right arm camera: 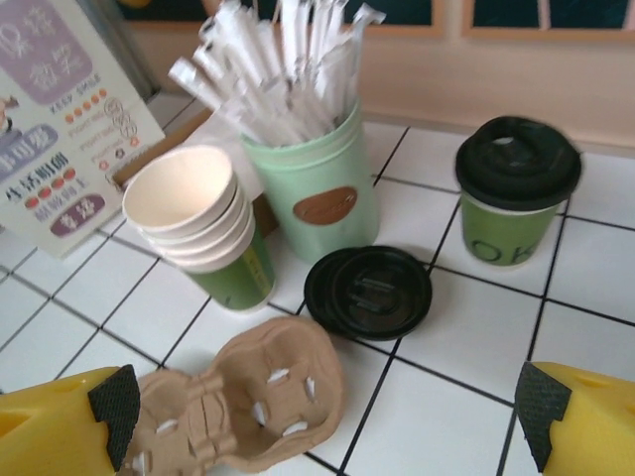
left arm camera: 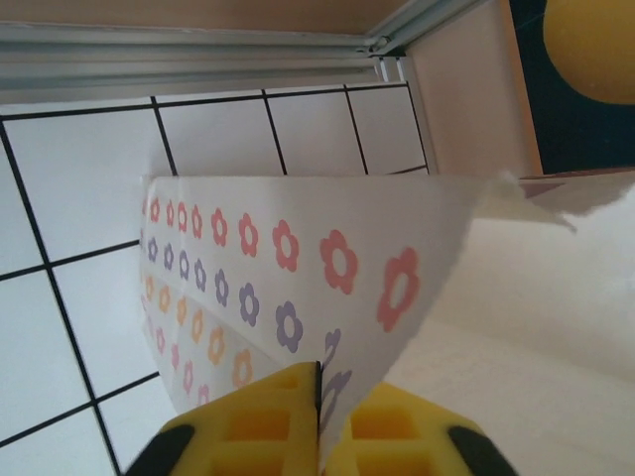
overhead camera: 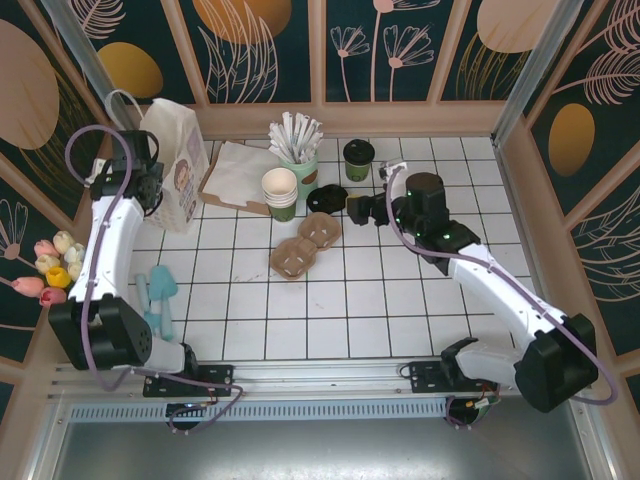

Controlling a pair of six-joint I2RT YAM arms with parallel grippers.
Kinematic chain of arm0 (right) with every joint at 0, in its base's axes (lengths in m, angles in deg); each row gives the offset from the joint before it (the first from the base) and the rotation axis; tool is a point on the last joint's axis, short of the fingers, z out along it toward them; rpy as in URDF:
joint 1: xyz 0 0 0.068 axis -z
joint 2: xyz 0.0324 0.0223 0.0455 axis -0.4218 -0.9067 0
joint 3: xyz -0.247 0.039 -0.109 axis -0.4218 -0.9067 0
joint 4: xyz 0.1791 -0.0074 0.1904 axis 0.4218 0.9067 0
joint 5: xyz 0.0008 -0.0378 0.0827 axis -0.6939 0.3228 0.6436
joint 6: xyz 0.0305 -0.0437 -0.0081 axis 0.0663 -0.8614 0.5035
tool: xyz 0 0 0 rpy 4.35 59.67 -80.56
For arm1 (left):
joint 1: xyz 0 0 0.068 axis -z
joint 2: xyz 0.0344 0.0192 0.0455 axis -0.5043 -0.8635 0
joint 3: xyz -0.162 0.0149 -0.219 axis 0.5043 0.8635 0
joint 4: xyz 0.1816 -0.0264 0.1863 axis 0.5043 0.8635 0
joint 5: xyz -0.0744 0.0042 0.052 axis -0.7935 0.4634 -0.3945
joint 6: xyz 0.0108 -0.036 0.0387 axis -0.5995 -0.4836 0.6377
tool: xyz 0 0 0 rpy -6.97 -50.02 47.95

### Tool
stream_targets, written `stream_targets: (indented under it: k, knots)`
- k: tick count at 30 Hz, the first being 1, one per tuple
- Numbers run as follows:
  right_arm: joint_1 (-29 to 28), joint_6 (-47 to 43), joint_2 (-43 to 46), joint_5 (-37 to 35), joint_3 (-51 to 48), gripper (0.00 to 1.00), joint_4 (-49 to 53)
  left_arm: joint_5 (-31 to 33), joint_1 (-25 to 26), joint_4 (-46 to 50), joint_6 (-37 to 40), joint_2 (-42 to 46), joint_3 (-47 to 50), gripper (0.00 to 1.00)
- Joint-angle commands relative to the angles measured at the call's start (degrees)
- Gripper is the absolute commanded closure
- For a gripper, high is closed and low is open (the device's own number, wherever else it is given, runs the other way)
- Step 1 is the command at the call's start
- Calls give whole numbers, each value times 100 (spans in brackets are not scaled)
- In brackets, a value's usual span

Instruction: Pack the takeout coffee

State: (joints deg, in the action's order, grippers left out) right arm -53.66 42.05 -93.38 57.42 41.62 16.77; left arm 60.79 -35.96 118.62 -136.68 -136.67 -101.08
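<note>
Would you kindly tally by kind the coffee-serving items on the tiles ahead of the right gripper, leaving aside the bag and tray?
Lidded green cup: 1
Stack of open cups: 1
Straw holder: 1
Pile of black lids: 1
Pulp carrier: 1
Total: 5

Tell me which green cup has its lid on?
The dark green cup standing alone wears a black lid. The stacked cups are open; the mint cup holds straws.

Left fingers (left arm camera: 248,431) pinched together, right fingers (right arm camera: 50,428) spread wide.
</note>
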Motion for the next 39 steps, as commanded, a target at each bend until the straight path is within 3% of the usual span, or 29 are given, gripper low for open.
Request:
stream_targets:
  k: [1, 5, 14, 19, 27, 39]
  knots:
    - [-146, -383, -321, 305, 159, 1, 256, -156, -31, 319, 262, 621, 238, 100]
    - [-232, -480, -672, 275, 276, 1, 322, -57, -30, 561, 361, 1348, 550, 100]
    - [-669, -408, -1600, 675, 504, 6, 448, -685, -26, 980, 701, 2042, 661, 100]
    - [-1145, -382, -2398, 157, 1011, 10, 1027, -1052, -30, 1516, 1102, 2024, 427, 100]
    - [-1401, -416, -3455, 111, 1639, 20, 1239, -705, -30, 2357, 1683, 2208, -18, 100]
    - [-1658, -791, -4555, -175, 2700, 31, 2096, -1902, -26, 3276, 3128, 2139, -302, 100]
